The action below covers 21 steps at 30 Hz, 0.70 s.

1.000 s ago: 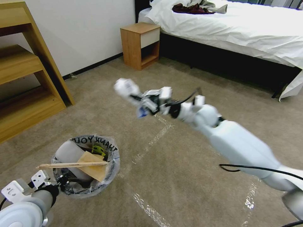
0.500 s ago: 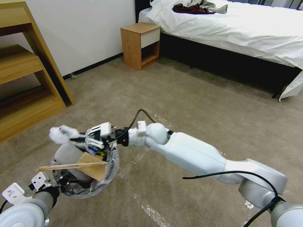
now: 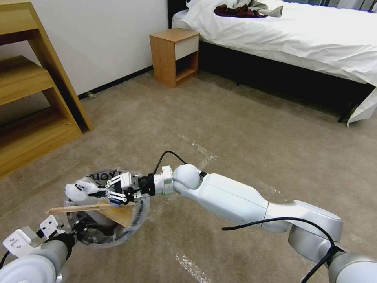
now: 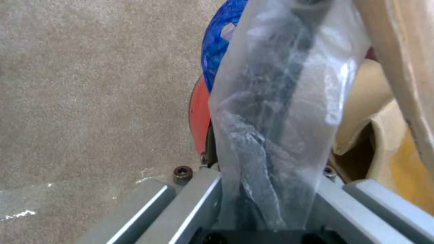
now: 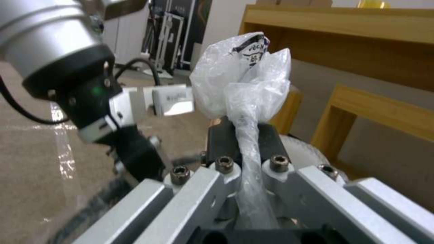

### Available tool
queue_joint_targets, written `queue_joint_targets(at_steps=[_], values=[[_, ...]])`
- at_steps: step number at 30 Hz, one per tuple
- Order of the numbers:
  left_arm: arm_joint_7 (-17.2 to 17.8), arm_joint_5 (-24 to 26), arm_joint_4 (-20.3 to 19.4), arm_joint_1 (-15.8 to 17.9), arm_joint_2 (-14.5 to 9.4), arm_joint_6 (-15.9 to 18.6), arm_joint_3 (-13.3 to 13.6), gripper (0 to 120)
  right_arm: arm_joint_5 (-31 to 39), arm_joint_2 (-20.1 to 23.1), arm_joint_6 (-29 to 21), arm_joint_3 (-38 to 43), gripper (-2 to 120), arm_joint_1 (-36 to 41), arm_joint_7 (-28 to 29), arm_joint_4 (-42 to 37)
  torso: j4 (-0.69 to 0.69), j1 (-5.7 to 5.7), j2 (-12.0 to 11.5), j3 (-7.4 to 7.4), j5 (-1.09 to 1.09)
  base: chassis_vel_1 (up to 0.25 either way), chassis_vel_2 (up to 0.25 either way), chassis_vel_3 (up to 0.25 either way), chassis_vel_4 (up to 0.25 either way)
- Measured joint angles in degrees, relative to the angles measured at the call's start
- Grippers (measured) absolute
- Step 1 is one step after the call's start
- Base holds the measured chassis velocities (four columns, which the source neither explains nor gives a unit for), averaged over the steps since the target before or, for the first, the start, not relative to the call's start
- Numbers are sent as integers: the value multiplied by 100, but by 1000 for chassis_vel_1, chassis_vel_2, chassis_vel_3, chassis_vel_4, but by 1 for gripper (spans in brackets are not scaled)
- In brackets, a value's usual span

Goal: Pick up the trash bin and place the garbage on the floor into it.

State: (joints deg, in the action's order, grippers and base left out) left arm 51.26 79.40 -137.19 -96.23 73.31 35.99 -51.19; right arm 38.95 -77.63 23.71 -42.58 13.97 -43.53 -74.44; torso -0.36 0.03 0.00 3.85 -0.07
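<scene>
Right gripper has swung left and nearer, now over the trash bin at near left, clamped on a white plastic wad. Left gripper pinches the bin's bagged rim. Wad's light, soft, crushable; grip its twisted neck.

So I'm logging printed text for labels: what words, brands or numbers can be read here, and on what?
"YOU", upside down and cut off by the right gripper: black print on the trash bin liner.
Black print on the white plastic wad in that gripper: too crumpled to read.
</scene>
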Motion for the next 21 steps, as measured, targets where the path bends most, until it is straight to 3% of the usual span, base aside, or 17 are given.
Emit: queue_joint_targets(at_steps=[14, 17, 21], values=[[-7, 4, 21, 9, -7, 0, 24, 0, -197, -30, 295, 13, 0, 23, -48, 409, 1, 0, 0, 0, 0, 0, 0, 0, 0], [-8, 4, 21, 6, -13, 0, 23, 0, -253, -49, 377, 1, 7, 13, -1, 465, 0, 0, 0, 0, 0, 0, 0, 0, 0], [-11, 6, 21, 14, -13, 0, 37, 0, -368, -82, 391, 9, 26, 1, -17, 506, 1, 0, 0, 0, 0, 0, 0, 0, 0]])
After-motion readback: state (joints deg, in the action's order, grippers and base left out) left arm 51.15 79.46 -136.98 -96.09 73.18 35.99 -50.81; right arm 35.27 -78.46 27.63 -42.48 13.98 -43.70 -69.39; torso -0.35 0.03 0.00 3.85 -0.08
